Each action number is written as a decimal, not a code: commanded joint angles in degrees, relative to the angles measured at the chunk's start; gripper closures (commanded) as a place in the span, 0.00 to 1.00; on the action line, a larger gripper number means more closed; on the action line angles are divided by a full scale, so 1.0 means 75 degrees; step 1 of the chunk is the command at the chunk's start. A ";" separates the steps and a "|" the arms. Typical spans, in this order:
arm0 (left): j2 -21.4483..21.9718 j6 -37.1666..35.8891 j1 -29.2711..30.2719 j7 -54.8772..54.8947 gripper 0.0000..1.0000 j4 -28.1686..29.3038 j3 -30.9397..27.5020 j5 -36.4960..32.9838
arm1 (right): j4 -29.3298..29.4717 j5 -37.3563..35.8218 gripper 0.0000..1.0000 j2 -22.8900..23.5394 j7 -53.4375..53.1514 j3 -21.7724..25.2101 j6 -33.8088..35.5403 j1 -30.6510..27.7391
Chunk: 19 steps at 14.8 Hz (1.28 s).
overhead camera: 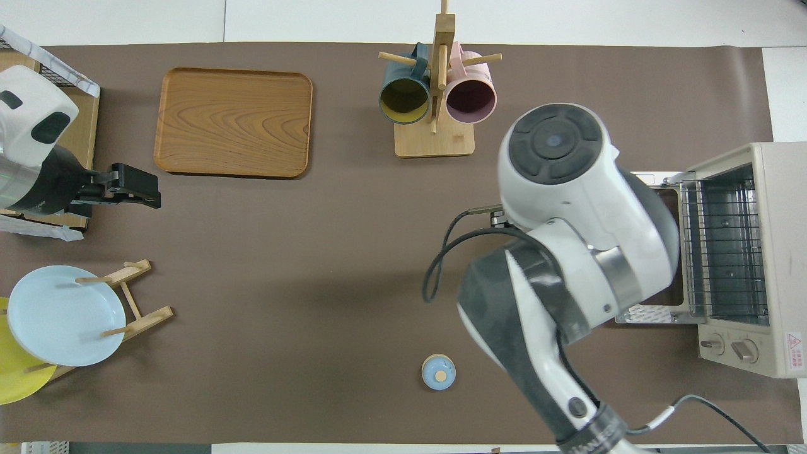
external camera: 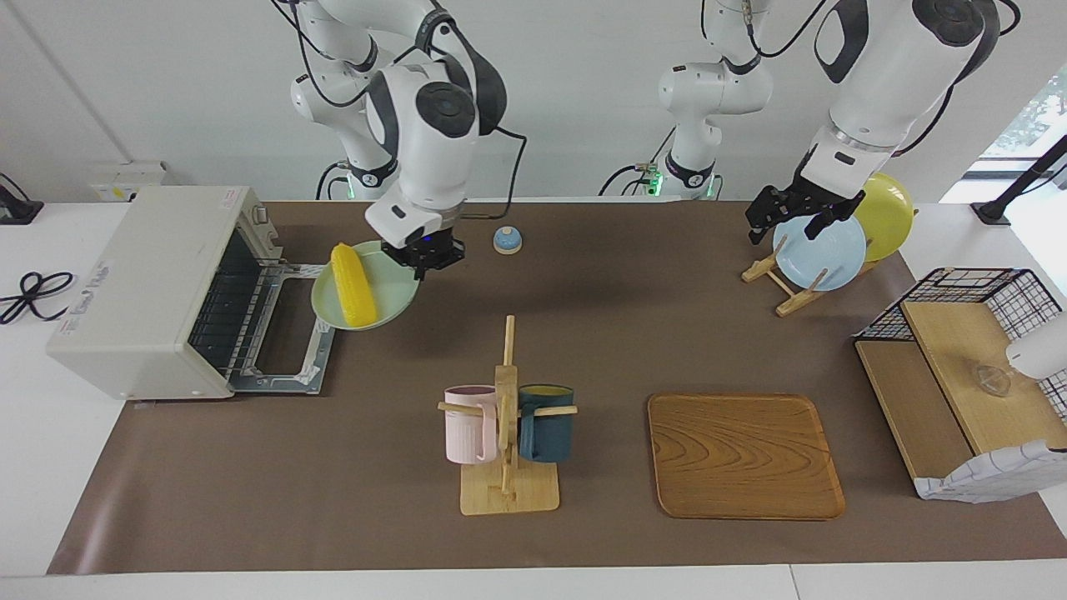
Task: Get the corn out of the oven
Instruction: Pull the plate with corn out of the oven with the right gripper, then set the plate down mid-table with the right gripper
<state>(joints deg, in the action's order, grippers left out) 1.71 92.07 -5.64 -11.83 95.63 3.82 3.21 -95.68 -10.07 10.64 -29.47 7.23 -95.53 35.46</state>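
Yellow corn [external camera: 353, 283] is out of the oven [external camera: 150, 292]. It lies on a pale green plate [external camera: 392, 287] that I hold with my right gripper [external camera: 427, 254], pinched on the plate's rim at the edge toward the table's middle. The plate looks raised off the mat and tipped slightly, just in front of the oven's open door [external camera: 283, 333]; the overhead view hides plate and corn under my arm.

Status, my read:
- Done: oven door is down, rack [overhead camera: 725, 246] looks bare, corn and plate are past the door's edge.
- Left: carry the plate away from the door and set it down on the brown mat [external camera: 583, 317]. Shutting the door may follow; the task does not ask for it.

Risk: the cob sits loose on a tilted plate and could roll off, so level it before moving.

My left gripper [external camera: 792, 218] hangs over the bare mat, a little short of the blue plate [external camera: 819, 252] in the wooden plate stand [external camera: 788, 287], with the yellow plate [external camera: 888, 212] next to it, at the left arm's end of the table. That arm waits; that claw stands wide open.

Nearby: a small blue bell [external camera: 508, 240] sits beside my right gripper, nearer to the robots than the mug tree [external camera: 507, 417]. A wooden tray [external camera: 744, 457] and a wire shelf rack [external camera: 971, 375] are well apart from the work.
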 commanded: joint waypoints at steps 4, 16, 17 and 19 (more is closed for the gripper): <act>0.0089 0.0123 0.0072 0.0053 0.00 0.0116 0.0006 -0.0042 | 0.3577 0.0897 1.00 0.3124 -0.1763 -0.0061 0.0855 0.0591; 0.0089 0.0299 0.0130 0.0006 0.00 0.0128 0.0006 -0.0030 | 0.1874 0.1238 1.00 0.3269 -0.3149 -0.0636 -0.1732 0.1354; 0.0089 0.0299 0.0130 0.0006 0.00 0.0128 0.0006 -0.0030 | 0.1639 0.1238 1.00 0.3234 -0.3137 -0.0636 -0.1967 0.1319; 0.0089 0.0299 0.0130 0.0006 0.00 0.0128 0.0006 -0.0030 | 0.1380 0.1470 1.00 0.3187 -0.3102 -0.0648 -0.2285 0.1236</act>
<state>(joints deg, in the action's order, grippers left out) 1.71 93.09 -5.34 -11.83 95.63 3.51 3.21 -82.07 -1.63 35.77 -52.76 2.66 -109.72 46.10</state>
